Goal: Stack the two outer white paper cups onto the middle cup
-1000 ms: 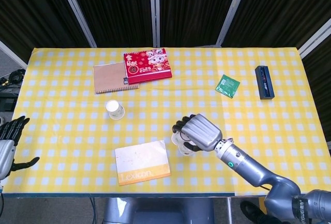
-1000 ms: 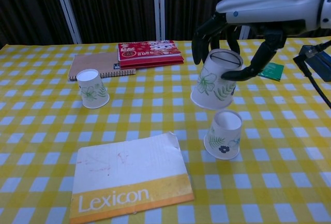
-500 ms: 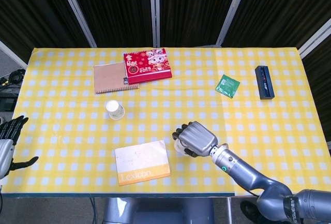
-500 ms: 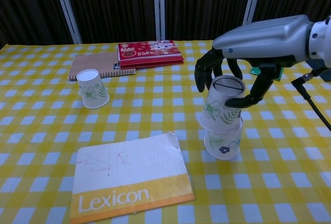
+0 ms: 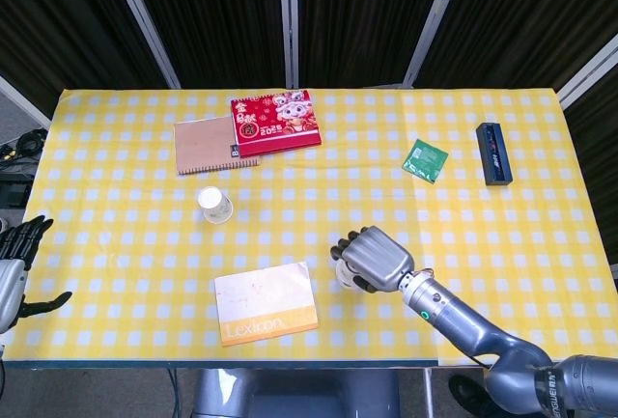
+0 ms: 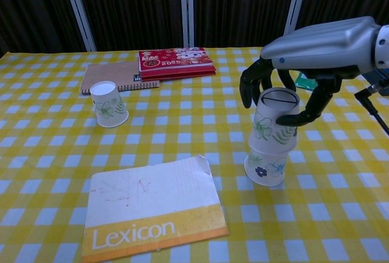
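Observation:
Two white paper cups with leaf and flower prints stand upside down, one over the other, near the table's front. My right hand (image 6: 307,53) curls its fingers around the upper cup (image 6: 275,120), which sits slightly tilted over the lower cup (image 6: 265,167). From above, the right hand (image 5: 369,258) hides most of this stack (image 5: 340,270). A third cup (image 6: 109,104) stands alone and upside down to the left, also seen from above (image 5: 214,204). My left hand (image 5: 14,265) hangs off the table's left edge with its fingers spread and nothing in it.
A Lexicon booklet (image 6: 152,205) lies at the front, left of the stack. A brown notebook (image 5: 205,144) and a red calendar (image 5: 275,121) lie at the back. A green packet (image 5: 425,158) and a dark blue box (image 5: 493,153) lie at the back right.
My right hand has brought the upper cup down from the air onto the lower cup. Both cups and the hand have shifted slightly right. The left hand has barely moved.

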You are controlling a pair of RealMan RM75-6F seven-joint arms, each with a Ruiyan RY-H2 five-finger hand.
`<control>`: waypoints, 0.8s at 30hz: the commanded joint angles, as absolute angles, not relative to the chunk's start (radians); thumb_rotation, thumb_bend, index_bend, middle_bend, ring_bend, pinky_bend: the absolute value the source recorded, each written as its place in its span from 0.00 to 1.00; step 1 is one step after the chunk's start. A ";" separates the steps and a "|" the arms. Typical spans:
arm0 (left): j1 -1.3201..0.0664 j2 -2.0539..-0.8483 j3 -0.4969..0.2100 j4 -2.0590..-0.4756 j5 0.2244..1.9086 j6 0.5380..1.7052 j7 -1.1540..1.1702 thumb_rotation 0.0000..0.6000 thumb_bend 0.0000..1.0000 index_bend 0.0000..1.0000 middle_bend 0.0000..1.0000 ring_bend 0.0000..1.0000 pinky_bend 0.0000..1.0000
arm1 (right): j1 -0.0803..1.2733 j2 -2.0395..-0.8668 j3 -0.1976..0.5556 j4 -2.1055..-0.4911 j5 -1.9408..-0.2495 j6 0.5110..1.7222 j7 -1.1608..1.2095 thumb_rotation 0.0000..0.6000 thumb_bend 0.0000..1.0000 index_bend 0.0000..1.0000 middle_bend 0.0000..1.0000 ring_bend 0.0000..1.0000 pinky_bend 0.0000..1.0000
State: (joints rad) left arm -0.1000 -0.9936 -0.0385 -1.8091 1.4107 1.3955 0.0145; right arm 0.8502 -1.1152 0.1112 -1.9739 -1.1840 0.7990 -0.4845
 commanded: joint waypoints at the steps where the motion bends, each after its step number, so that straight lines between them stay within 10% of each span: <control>1: -0.101 -0.994 -0.038 -1.810 1.411 1.395 0.017 1.00 0.00 0.00 0.00 0.00 0.00 | 0.849 -1.109 0.112 -1.980 -1.190 0.804 -0.479 1.00 0.29 0.38 0.42 0.37 0.49; 13: -0.100 -0.995 -0.037 -1.811 1.411 1.398 0.020 1.00 0.00 0.00 0.00 0.00 0.00 | 0.847 -1.106 0.097 -1.970 -1.202 0.804 -0.451 1.00 0.28 0.36 0.40 0.37 0.49; 24: -0.103 -0.997 -0.038 -1.810 1.408 1.394 0.023 1.00 0.00 0.00 0.00 0.00 0.00 | 0.856 -1.102 0.083 -1.963 -1.191 0.790 -0.451 1.00 0.13 0.13 0.11 0.19 0.46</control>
State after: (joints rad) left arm -0.1024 -0.9966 -0.0376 -1.8098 1.4081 1.3945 0.0232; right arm 0.8553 -1.1033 0.0836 -1.9618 -1.1915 0.7900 -0.4515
